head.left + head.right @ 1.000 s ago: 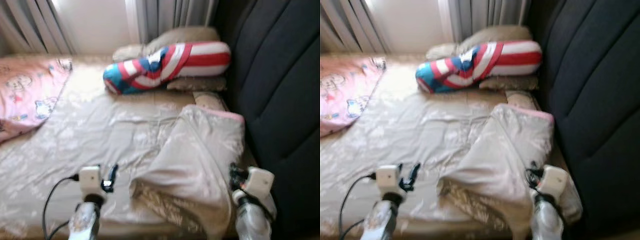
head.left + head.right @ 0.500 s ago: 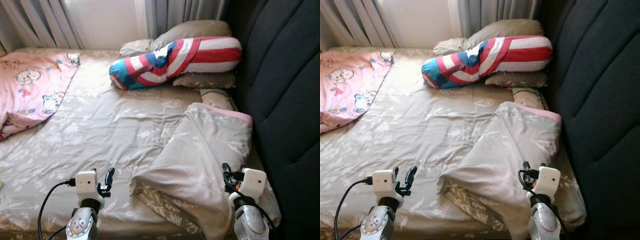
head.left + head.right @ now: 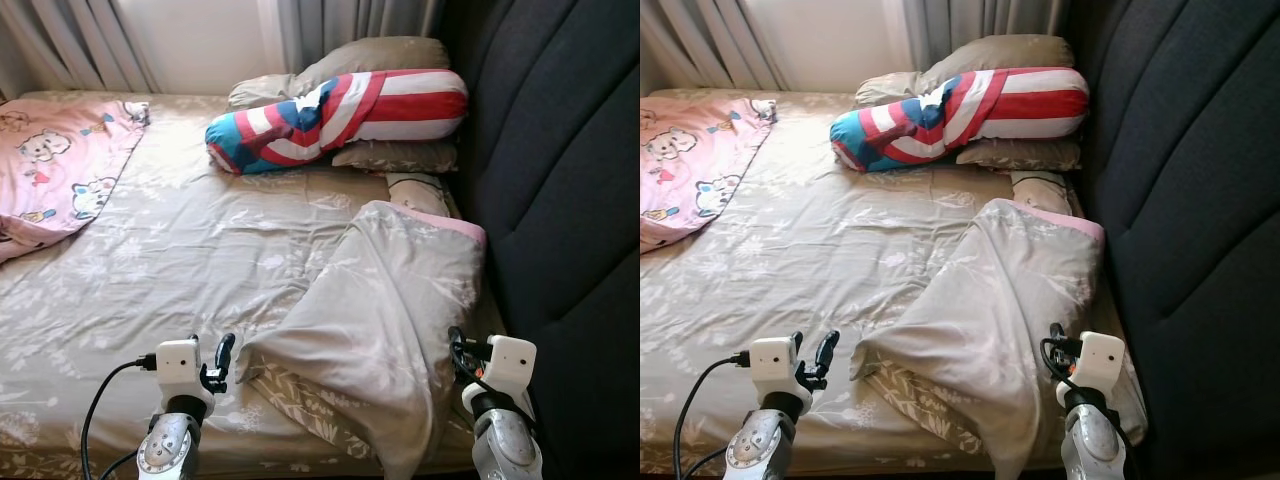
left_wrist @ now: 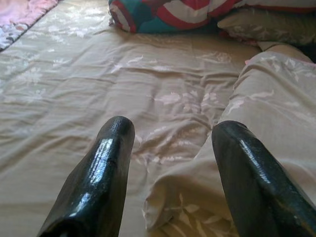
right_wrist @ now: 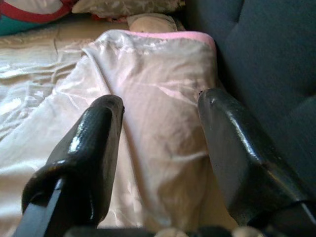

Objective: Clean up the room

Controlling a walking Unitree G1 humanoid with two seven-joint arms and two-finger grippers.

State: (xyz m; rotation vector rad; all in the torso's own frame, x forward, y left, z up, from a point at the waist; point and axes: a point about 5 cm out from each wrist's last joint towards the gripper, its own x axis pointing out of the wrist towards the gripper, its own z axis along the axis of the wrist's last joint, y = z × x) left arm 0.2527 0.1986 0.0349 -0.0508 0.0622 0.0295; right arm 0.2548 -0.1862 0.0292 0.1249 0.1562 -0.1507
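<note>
A: Progress looks slight. The beige quilt (image 3: 385, 320) lies in a long, loose strip along the bed's right side, against the dark headboard (image 3: 560, 200), not spread or neatly folded. The pink cartoon blanket (image 3: 55, 165) sprawls over the far left edge.

B: And the grippers?

A: Both fingers apart, holding nothing. The left gripper (image 4: 170, 163) hovers over the sheet (image 3: 170, 270) near the front edge, just beside the quilt's loose corner. The right gripper (image 5: 160, 143) points along the quilt, close to the headboard.

B: So what's left?

A: Most of it, I'd judge: straightening the quilt, dealing with the pink blanket, perhaps squaring the striped bolster (image 3: 340, 115) that lies across the pillows (image 3: 385, 60) at the far right corner.

B: The room?

A: Curtains (image 3: 330, 25) and a bright wall behind the bed; sheet wrinkled.
</note>
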